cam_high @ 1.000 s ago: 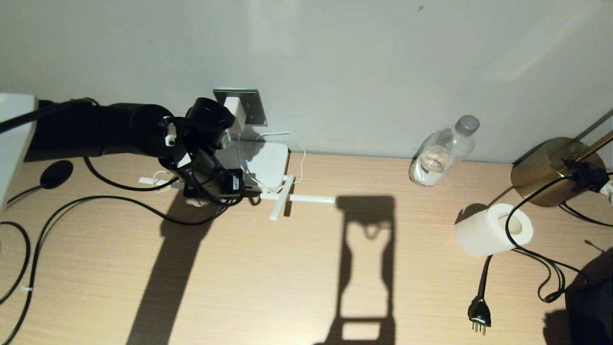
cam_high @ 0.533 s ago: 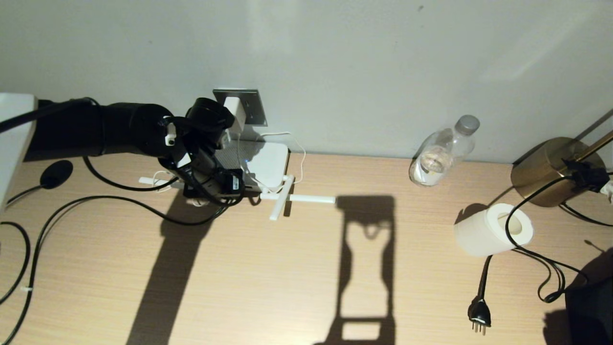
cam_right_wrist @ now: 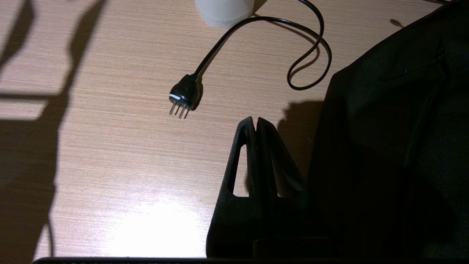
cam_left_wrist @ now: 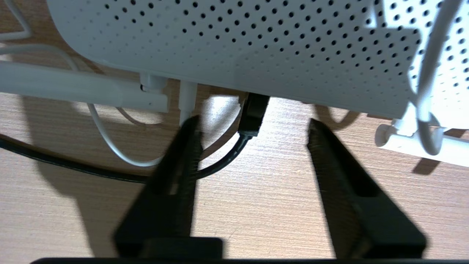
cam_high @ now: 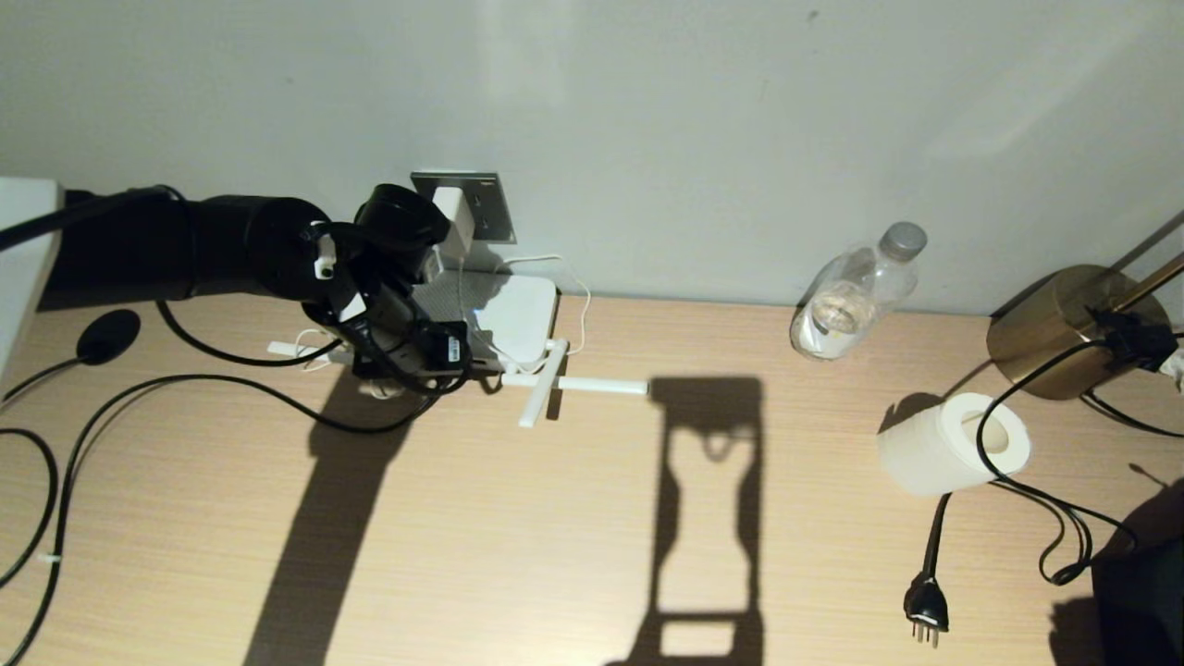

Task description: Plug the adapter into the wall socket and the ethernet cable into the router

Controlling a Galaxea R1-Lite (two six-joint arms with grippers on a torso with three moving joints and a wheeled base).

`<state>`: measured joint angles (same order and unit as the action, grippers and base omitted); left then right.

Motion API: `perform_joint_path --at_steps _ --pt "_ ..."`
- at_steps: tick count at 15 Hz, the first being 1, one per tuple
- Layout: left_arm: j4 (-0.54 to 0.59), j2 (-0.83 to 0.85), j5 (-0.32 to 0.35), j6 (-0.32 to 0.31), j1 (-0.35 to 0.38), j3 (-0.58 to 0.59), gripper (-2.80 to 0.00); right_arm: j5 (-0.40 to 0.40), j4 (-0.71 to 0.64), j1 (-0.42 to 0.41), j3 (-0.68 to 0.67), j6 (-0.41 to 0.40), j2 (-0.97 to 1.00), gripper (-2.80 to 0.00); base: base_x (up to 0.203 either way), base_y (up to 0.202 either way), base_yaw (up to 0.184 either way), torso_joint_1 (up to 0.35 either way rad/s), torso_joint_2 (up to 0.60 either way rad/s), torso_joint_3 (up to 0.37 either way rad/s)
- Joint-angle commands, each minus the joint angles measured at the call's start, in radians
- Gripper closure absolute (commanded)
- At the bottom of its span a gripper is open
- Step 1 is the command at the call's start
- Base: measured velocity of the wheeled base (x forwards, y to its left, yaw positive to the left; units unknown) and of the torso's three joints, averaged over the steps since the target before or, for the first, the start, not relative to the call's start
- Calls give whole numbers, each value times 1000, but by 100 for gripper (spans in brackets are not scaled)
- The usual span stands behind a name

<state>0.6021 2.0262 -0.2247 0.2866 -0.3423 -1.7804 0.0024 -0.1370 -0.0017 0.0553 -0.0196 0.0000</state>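
The white adapter (cam_high: 452, 210) sits against the grey wall socket (cam_high: 488, 211), and its thin white cord drops to the router (cam_high: 518, 314) lying on the desk below. In the left wrist view the router's perforated shell (cam_left_wrist: 234, 44) fills the far side. The ethernet cable (cam_left_wrist: 220, 161) ends in a dark connector (cam_left_wrist: 253, 113) seated in the router's edge. My left gripper (cam_left_wrist: 253, 123) is open, one finger on each side of that connector and not touching it. The cable trails left across the desk (cam_high: 185, 381). My right gripper (cam_right_wrist: 255, 120) is shut and empty over the desk's right part.
A black three-pin plug (cam_high: 926, 610) lies near a paper roll (cam_high: 953, 444), a plastic bottle (cam_high: 856, 296) and a brass lamp base (cam_high: 1050, 333) at the right. A dark bag (cam_right_wrist: 395, 146) lies beside my right gripper. A cord ending in a black disc (cam_high: 109, 335) lies at the left.
My left arm has edged very slightly to the left in the head view. The router, the cables and the other things on the desk lie as before.
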Motion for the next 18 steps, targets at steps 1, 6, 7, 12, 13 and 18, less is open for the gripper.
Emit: perform_joint_path --at_steps 1,6,7,12,13,18 --pt "10 -9 1 3 0 3 -280 1 -1 0 0 0 2 0 0 0 0 0 0 0" --pt "15 -82 5 19 -19 54 -280 1 -1 0 0 0 2 0 0 0 0 0 0 0" --pt "15 -114 7 22 -30 93 -280 1 -1 0 0 0 2 0 0 0 0 0 0 0" --pt "10 -350 10 26 -64 310 -280 1 -1 0 0 0 1 0 0 0 0 0 0 0" --pt "10 -408 10 25 -65 349 0 1 -1 0 0 0 0 0 0 0 0 0 0 0" --pt "76 -755 -28 20 -57 465 0 1 -1 0 0 0 0 0 0 0 0 0 0 0"
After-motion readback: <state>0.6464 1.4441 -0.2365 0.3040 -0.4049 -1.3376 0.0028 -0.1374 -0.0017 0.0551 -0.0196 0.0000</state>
